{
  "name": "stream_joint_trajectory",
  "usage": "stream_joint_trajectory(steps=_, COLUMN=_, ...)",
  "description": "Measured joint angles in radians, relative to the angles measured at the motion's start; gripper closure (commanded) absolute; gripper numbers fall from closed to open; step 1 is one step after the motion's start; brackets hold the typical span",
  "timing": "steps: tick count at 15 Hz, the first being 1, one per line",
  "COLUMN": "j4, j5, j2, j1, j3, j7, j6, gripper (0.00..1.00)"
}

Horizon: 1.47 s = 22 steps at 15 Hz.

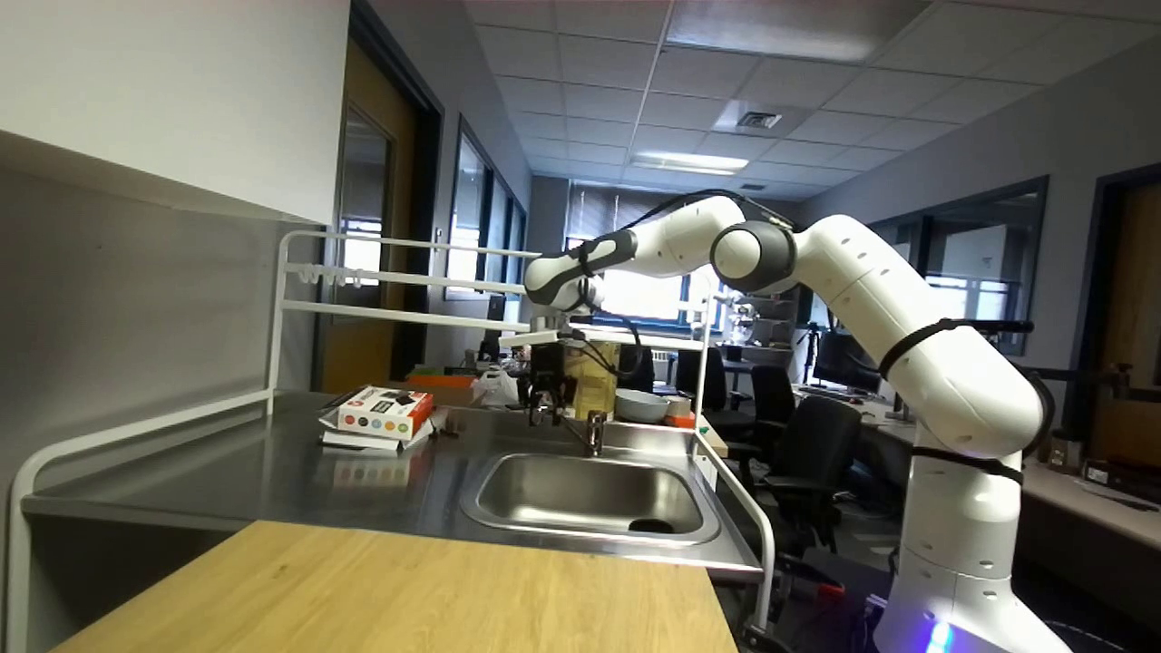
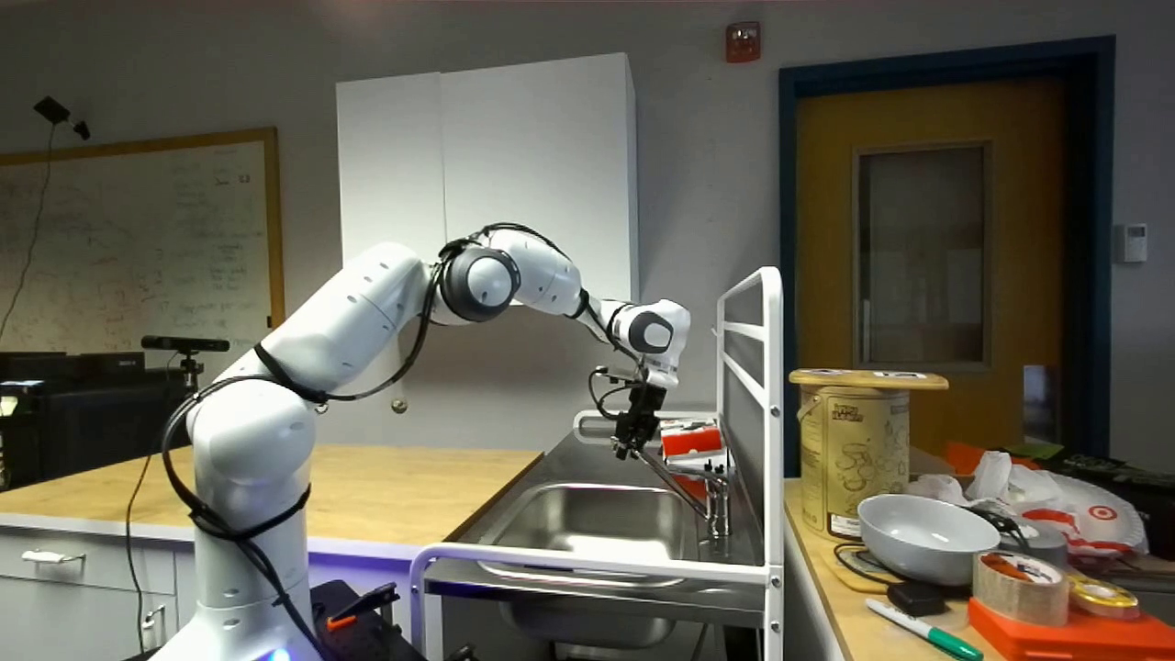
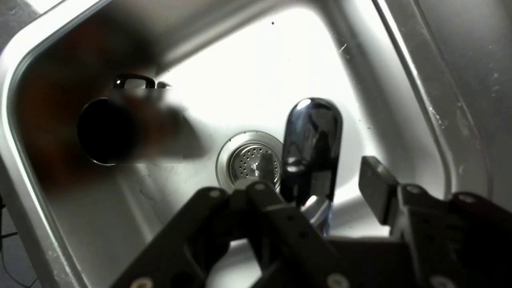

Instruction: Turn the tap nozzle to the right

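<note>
Gripper (image 3: pixel 322 179): black, at the end of the white arm (image 2: pixel 349 317), pointing downward. Fingers spread wide; the pads (image 3: pixel 374 188) stand on either side of the tap nozzle (image 3: pixel 314 136). The wrist view shows a gap between the nozzle and one pad; whether the other pad touches it, I cannot tell. No hold on it that I can see.

Tap nozzle: slim, dark, shiny metal. In the wrist view its rounded end lies between the fingers; in an exterior view it slopes up to the fingertips from the upright faucet body (image 2: pixel 719 509).

Below the gripper: steel basin (image 1: pixel 580 490), in all three views. Drain (image 3: pixel 248 160), its perforations legible only in the wrist view; in an exterior view, a dark oval. To one side of it, in the wrist view, a dark round shape (image 3: pixel 102 132), partly blurred, unidentified.

Beside the gripper, away from the arm's base (image 1: pixel 966 535): boxes (image 1: pixel 385 413), white and red, stacked on the steel counter (image 1: pixel 209 472); both exterior views.

Past the gripper, on the faucet side: white tube rack (image 2: pixel 773 413).

Beyond the rack: yellow canister (image 2: pixel 854 459) and pale bowl (image 2: pixel 927 540), in both exterior views; green-capped marker (image 2: pixel 923 629), in an exterior view only.

Across the basin from the gripper: wooden worktop (image 1: pixel 408 589).
</note>
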State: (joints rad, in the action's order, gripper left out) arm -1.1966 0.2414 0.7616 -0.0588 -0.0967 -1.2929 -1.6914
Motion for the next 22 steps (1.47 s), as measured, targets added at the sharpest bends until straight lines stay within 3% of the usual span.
stream_joint_trajectory(steps=3, j4=0.006, j5=0.0, j2=0.006, j1=-0.004, j3=-0.001, j7=-0.024, j6=0.024, gripper=0.94)
stream_joint_trajectory(steps=6, j4=-0.002, j5=0.002, j2=0.006, j1=-0.019, j3=-0.001, j7=-0.037, j6=0.034, gripper=0.99)
stream_joint_trajectory(steps=7, j4=-0.007, j5=0.007, j2=0.007, j1=-0.024, j3=-0.001, j7=-0.038, j6=0.033, gripper=0.94)
stream_joint_trajectory(steps=16, j4=-0.078, j5=0.036, j2=0.007, j1=-0.058, j3=-0.003, j7=-0.033, j6=-0.015, gripper=0.94)
stream_joint_trajectory(steps=22, j4=-0.177, j5=0.035, j2=-0.008, j1=-0.077, j3=-0.02, j7=0.011, j6=-0.11, gripper=0.94)
